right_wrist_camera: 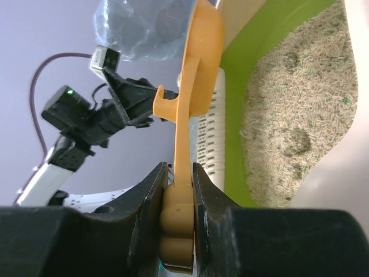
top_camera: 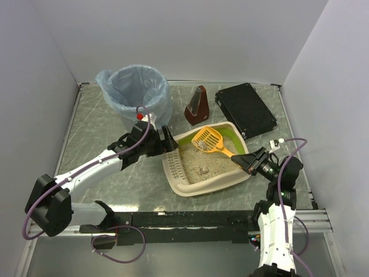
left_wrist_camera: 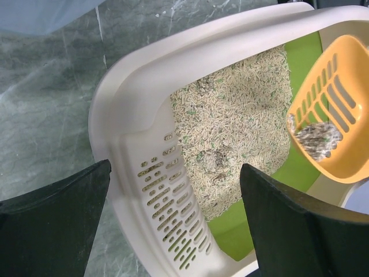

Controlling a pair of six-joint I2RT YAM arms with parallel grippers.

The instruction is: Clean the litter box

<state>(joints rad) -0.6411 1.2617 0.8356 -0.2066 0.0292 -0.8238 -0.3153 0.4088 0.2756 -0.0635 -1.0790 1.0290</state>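
The cream litter box (top_camera: 173,171) lies in the middle of the table, with a lime-green inner wall and sandy litter (top_camera: 203,163). My right gripper (top_camera: 244,162) is shut on the handle of an orange slotted scoop (top_camera: 209,140), held above the box's far end. The scoop (left_wrist_camera: 328,131) carries a clump of soiled litter (left_wrist_camera: 314,137). My left gripper (top_camera: 168,143) is open, its fingers (left_wrist_camera: 52,225) straddling the box's slotted left rim ledge (left_wrist_camera: 167,213). In the right wrist view the handle (right_wrist_camera: 183,173) sits between the pads (right_wrist_camera: 151,208), and a dark patch (right_wrist_camera: 300,141) shows in the litter.
A round bin lined with a blue bag (top_camera: 135,92) stands at the back left. A dark red wedge-shaped object (top_camera: 197,108) and a flat black case (top_camera: 245,109) lie behind the box. A black rail (top_camera: 190,219) runs along the near edge.
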